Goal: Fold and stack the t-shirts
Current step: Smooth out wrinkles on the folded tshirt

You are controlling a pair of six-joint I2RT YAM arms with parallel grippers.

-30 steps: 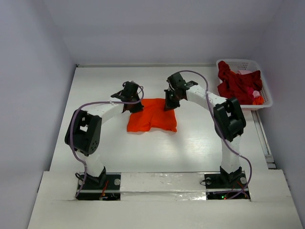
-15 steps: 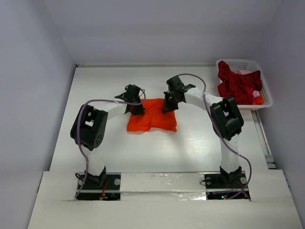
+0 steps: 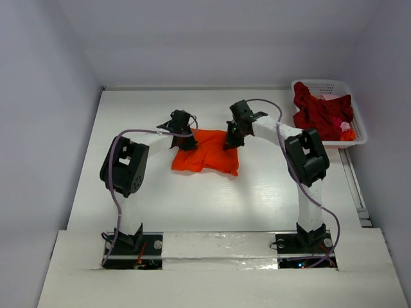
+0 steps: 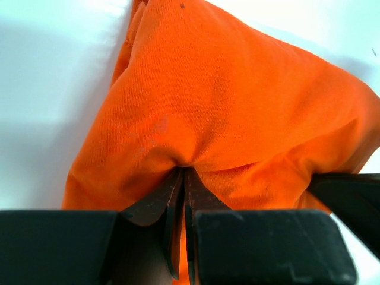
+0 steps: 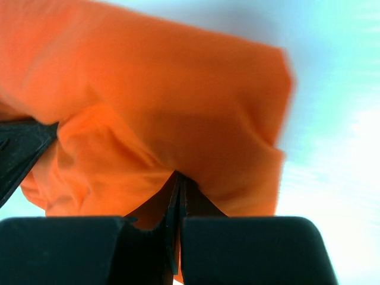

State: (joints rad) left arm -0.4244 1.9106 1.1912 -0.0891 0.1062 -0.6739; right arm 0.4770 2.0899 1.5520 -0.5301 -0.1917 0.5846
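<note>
Your orange shirt point(image 3: 207, 155) lies in a rumpled, roughly rectangular fold at the middle of the worktop point(image 3: 218, 205), its near edge flat on the surface. Your left fingers point(image 4: 155, 203) are pressed together on a pinch of cloth at the shirt's far left corner, and the left wrist view shows the fabric puckered right at their tips. Your right fingers point(image 5: 193, 206) are clamped the same way on a fold at the far right corner, with the cloth spreading away from them in soft creases. Both arms bend inward over the shirt's far edge, one from each side. Well apart, at the far right of the worktop, the white basket point(image 3: 357, 123) holds a heap of red shirts point(image 3: 318, 112), with bits of pink and orange cloth at its near right corner.
</note>
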